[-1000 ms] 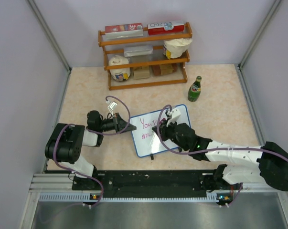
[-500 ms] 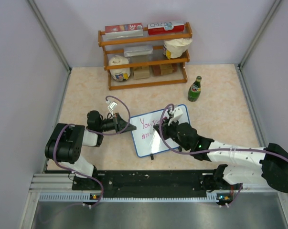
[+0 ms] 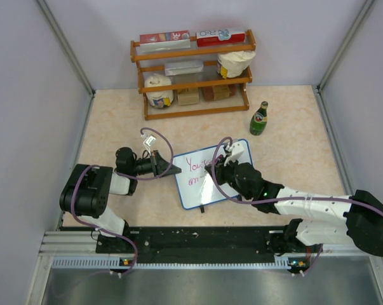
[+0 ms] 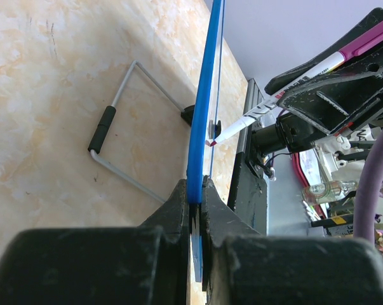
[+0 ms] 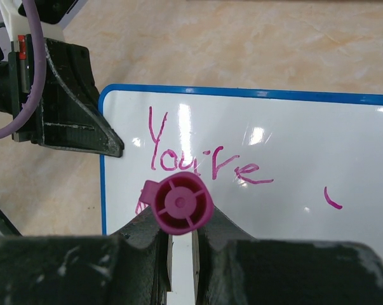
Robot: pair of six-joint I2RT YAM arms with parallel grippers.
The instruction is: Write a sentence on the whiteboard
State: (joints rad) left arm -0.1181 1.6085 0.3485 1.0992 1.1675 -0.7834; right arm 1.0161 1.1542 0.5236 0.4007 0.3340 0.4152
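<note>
The whiteboard (image 3: 207, 184), white with a thin blue frame, stands tilted near the table's front middle, with "You're" in magenta on its top line and a second line begun below. My left gripper (image 3: 176, 171) is shut on the board's left edge (image 4: 201, 127). My right gripper (image 3: 211, 173) is shut on a magenta-capped marker (image 5: 178, 203). In the left wrist view the marker (image 4: 293, 82) has its tip touching the board's face. The writing (image 5: 197, 159) shows in the right wrist view, with the left gripper (image 5: 112, 147) on the board's left edge.
A wooden shelf rack (image 3: 194, 73) with boxes and containers stands at the back. A green bottle (image 3: 259, 119) stands right of it, behind the board. The board's wire stand (image 4: 124, 127) rests on the table behind it. Walls close in left and right.
My right gripper with the marker has shifted slightly up and toward the back. The left gripper and the board have not moved.
</note>
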